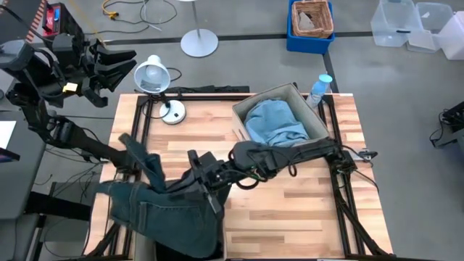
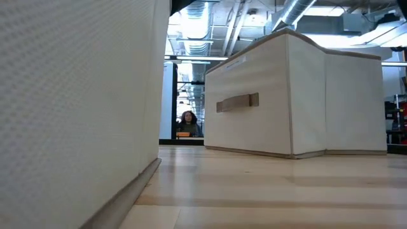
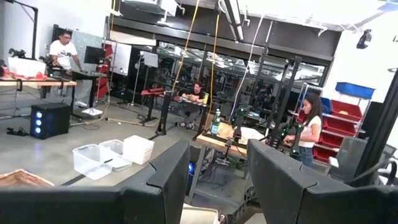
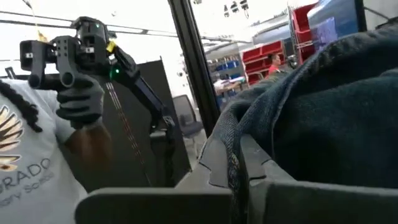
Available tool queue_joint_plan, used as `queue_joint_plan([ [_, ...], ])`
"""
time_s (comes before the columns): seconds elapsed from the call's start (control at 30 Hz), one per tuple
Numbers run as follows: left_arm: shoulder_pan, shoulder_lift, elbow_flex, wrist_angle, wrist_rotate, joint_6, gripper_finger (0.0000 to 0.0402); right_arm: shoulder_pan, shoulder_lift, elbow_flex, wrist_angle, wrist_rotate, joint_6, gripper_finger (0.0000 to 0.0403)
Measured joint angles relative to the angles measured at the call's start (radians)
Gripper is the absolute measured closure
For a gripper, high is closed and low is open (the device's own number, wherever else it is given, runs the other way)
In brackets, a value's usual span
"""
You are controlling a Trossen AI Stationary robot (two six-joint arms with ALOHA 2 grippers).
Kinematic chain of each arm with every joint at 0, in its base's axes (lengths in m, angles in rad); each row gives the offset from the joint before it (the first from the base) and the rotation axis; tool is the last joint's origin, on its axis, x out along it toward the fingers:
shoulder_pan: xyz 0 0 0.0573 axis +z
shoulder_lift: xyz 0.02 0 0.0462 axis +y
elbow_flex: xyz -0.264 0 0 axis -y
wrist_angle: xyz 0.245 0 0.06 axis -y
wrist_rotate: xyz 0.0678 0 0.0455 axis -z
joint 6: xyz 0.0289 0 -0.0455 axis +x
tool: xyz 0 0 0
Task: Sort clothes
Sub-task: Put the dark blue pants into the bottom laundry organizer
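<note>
The dark blue-green jeans [image 1: 167, 210] hang in the air above the table's near left, over a beige box that shows only in part. My right gripper [image 1: 205, 180] reaches across from the right and is shut on the jeans [image 4: 311, 118]. My left gripper [image 1: 147, 167] is held high off the table's far left corner, open and empty, its fingers [image 3: 168, 180] pointing out into the room. A light blue denim piece [image 1: 275, 122] lies inside the far beige box [image 1: 308, 109]. The turquoise top and the black garment are out of view. My right gripper has a seamed edge of the jeans [image 4: 235, 167] running down between its two fingers. The fingers come from the table's right. More cloth [image 4: 323, 106] bulges over one finger. The rest of the jeans [image 1: 170, 217] hangs in the air above the table's near left.
A desk lamp [image 1: 154, 78] stands at the table's far left and a water bottle [image 1: 319, 88] beside the far box. The two beige boxes [image 2: 292, 95] stand apart with bare wood [image 1: 290, 203] between them. A person with a hand-held controller [image 4: 74, 68] is close by the table.
</note>
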Motion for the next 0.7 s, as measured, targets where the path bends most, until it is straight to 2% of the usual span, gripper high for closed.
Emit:
queue_joint_plan([
  [0.2,0.0,0.0,0.0,-0.027,0.029,-0.013,0.0244,0.018,0.056,-0.001,0.095,-0.063,0.006,0.0403],
  [0.47,0.0,0.0,0.0,-0.045,0.054,-0.03,0.0244,0.039,0.143,0.0,0.266,-0.063,0.097,0.0403],
  [0.57,0.0,0.0,0.0,-0.056,0.054,-0.032,0.0244,0.051,0.161,0.0,0.209,-0.059,0.099,0.0403],
  [0.7,0.0,0.0,0.0,-0.087,0.077,-0.045,0.0244,0.067,0.161,0.001,0.051,-0.061,0.112,0.0403],
])
